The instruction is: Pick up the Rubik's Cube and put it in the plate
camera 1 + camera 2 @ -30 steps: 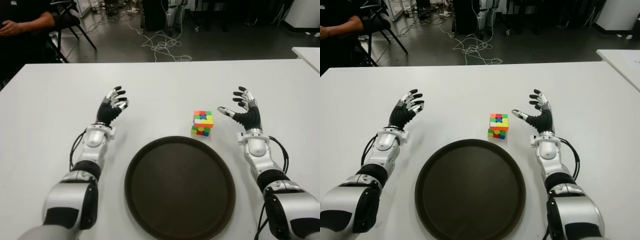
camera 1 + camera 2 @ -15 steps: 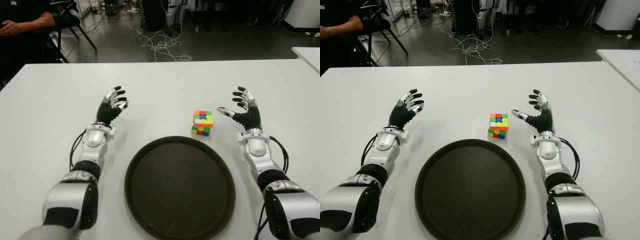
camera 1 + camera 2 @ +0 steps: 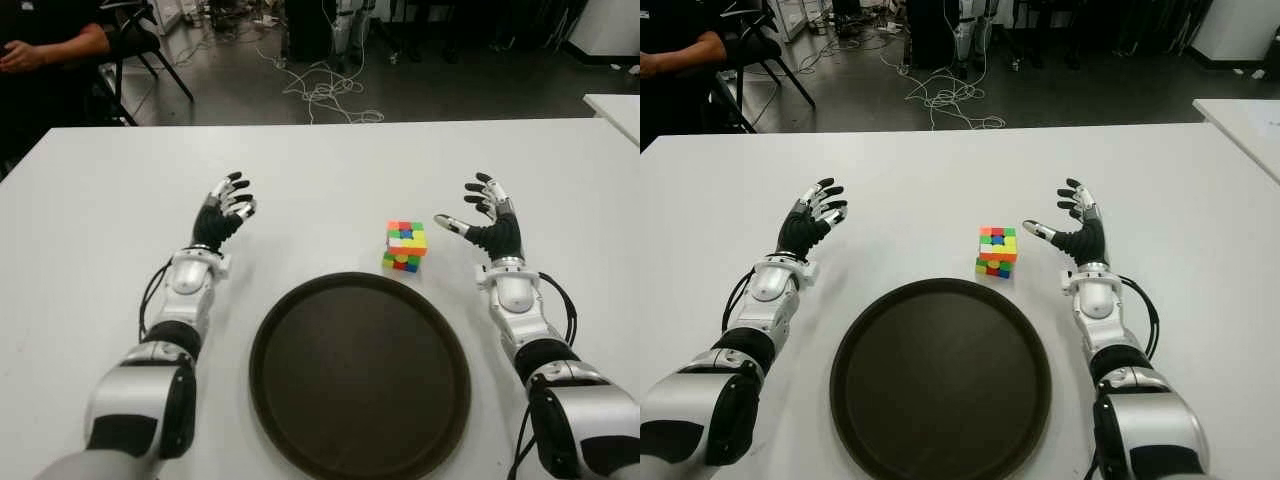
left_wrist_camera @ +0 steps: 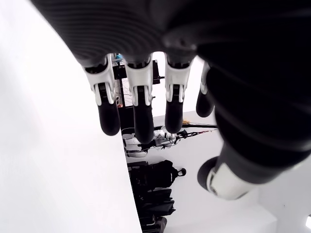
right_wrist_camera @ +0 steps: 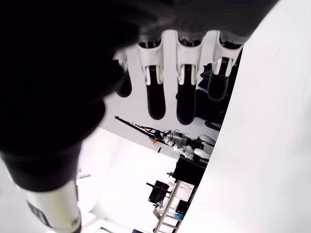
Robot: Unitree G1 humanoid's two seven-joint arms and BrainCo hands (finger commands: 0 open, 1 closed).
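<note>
Beyond the plate [image 3: 360,375], the Rubik's Cube [image 3: 405,246] sits on the table [image 3: 100,220].

No text, label, brand, number or sign can be read anywhere in these views. The Rubik's Cube [image 3: 405,246] shows only plain coloured squares, with no logo legible on it. The plate [image 3: 360,372] beside it and the white tabletop [image 3: 320,170] under it carry no markings.
</note>
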